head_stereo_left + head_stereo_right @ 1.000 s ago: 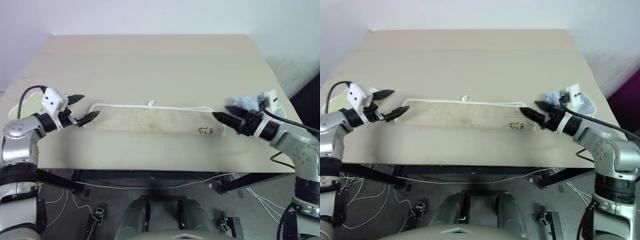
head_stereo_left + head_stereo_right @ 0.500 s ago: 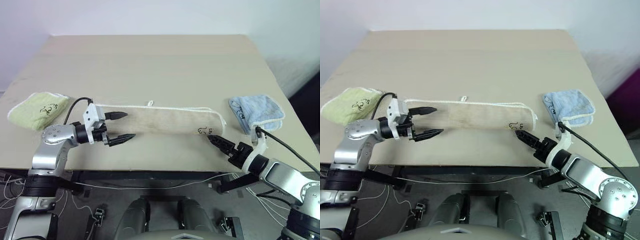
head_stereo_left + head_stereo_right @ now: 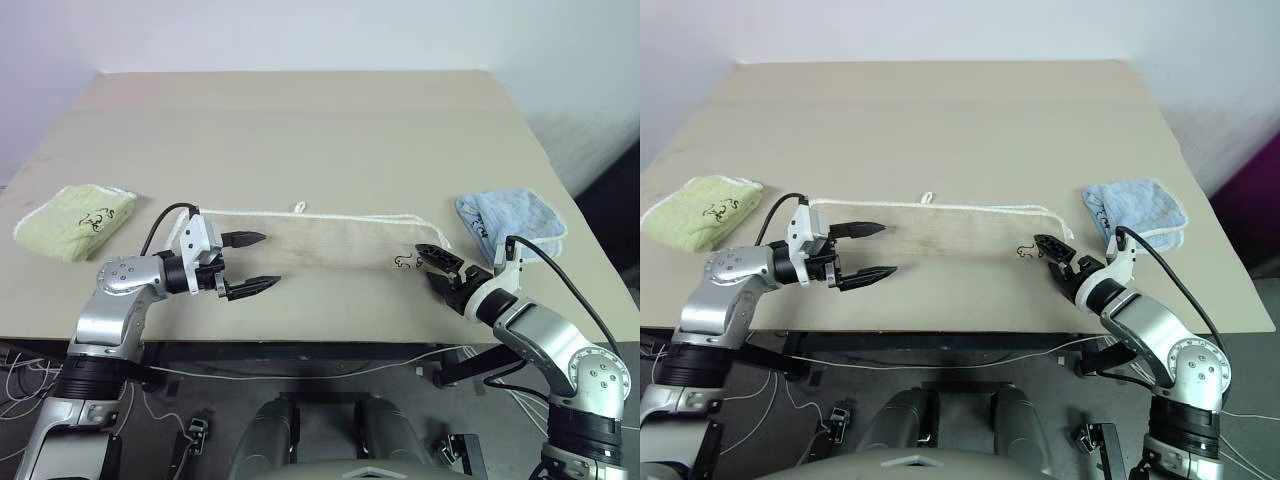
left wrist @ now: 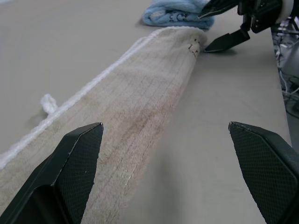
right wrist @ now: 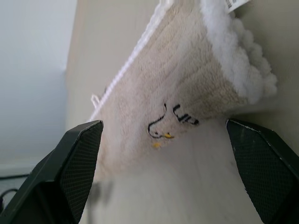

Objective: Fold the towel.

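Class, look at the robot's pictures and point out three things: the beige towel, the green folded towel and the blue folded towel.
beige towel (image 3: 330,243), left eye view, middle of its long strip.
green folded towel (image 3: 78,217), left eye view, centre of its top face.
blue folded towel (image 3: 1137,209), right eye view, centre of its top fold.

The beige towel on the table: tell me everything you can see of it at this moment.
The towel is a long beige terry strip lying flat across the near part of the table, already folded lengthwise. White corded edging runs along its far edge, with a small loop midway. A small dark printed logo sits near its right end. The open left gripper straddles its left end and the open right gripper is at its right end; neither holds it.
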### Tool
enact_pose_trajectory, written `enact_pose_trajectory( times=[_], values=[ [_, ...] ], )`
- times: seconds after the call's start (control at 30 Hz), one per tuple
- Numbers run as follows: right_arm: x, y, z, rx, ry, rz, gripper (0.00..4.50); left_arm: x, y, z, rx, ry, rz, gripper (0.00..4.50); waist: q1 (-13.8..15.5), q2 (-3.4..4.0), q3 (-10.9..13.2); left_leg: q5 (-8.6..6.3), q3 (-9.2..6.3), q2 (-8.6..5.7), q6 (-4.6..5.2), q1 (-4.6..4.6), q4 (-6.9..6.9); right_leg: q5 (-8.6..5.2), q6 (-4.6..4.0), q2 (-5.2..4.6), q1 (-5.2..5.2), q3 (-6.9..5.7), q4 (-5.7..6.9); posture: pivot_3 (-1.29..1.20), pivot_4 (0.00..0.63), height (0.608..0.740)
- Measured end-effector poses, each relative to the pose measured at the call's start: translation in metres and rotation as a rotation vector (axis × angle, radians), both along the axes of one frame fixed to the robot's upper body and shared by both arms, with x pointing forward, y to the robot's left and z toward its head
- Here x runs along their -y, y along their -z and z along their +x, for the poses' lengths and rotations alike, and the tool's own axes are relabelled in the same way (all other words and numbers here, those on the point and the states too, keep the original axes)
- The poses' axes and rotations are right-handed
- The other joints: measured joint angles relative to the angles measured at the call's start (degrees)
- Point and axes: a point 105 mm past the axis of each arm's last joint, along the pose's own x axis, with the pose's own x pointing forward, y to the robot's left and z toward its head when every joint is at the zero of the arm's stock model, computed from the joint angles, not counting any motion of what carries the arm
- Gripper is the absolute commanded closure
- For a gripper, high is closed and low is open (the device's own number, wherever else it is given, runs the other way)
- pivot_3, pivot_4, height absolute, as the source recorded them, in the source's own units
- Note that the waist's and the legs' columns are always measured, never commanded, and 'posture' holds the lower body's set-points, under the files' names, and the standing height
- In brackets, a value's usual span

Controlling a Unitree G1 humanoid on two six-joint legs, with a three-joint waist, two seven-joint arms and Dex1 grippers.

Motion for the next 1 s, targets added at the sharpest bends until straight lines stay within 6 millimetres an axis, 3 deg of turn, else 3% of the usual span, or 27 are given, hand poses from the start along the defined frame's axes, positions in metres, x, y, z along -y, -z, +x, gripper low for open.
enact_pose_trajectory(
  times=[0.13,0.23,0.47,0.6,0.87,1.0],
  values=[
    [0.001,-0.001,0.014,0.014,0.048,0.017,0.07,-0.001,-0.002,0.000,0.012,-0.011,0.001,0.00,0.1,-0.06,0.0,0.00,0.00,0.00,0.00,0.07,0.02,0.00,0.00,-0.01,0.09,0.00,-0.01,0.00,0.150,0.740],
    [0.003,0.000,0.020,0.019,0.083,0.022,0.66,0.001,-0.003,-0.001,0.019,-0.010,-0.001,0.00,0.2,-0.06,-0.1,0.00,0.00,0.00,0.00,0.07,0.02,0.00,0.00,-0.01,0.09,0.00,-0.01,0.00,0.150,0.740],
    [0.011,0.011,0.024,-0.009,0.149,0.009,3.11,0.001,-0.001,-0.002,0.018,-0.019,-0.005,0.00,0.3,-0.03,0.0,0.00,0.00,-0.02,0.00,0.02,0.00,0.00,0.00,-0.04,0.04,0.00,-0.01,0.00,0.150,0.740],
    [0.009,0.004,0.026,0.016,0.151,0.014,4.36,0.002,-0.001,-0.002,0.019,-0.022,-0.008,0.00,0.3,-0.05,0.0,0.00,0.00,-0.02,0.00,0.02,0.00,0.00,0.00,-0.04,0.04,0.00,-0.02,0.00,0.150,0.740],
    [0.015,0.001,0.023,0.034,0.183,-0.010,4.44,0.004,-0.001,0.000,0.031,-0.033,-0.026,0.00,0.5,-0.02,0.0,0.00,-0.01,-0.03,0.00,-0.01,-0.01,0.00,0.00,-0.06,0.02,-0.01,-0.05,0.00,0.150,0.740],
    [0.036,-0.009,0.017,0.070,0.207,-0.120,4.44,0.001,-0.001,0.001,0.034,-0.062,-0.035,0.00,0.5,0.02,0.0,0.00,-0.01,-0.05,0.00,-0.06,-0.01,0.00,0.00,-0.07,-0.02,-0.01,-0.06,0.00,0.150,0.740]
  ],
)
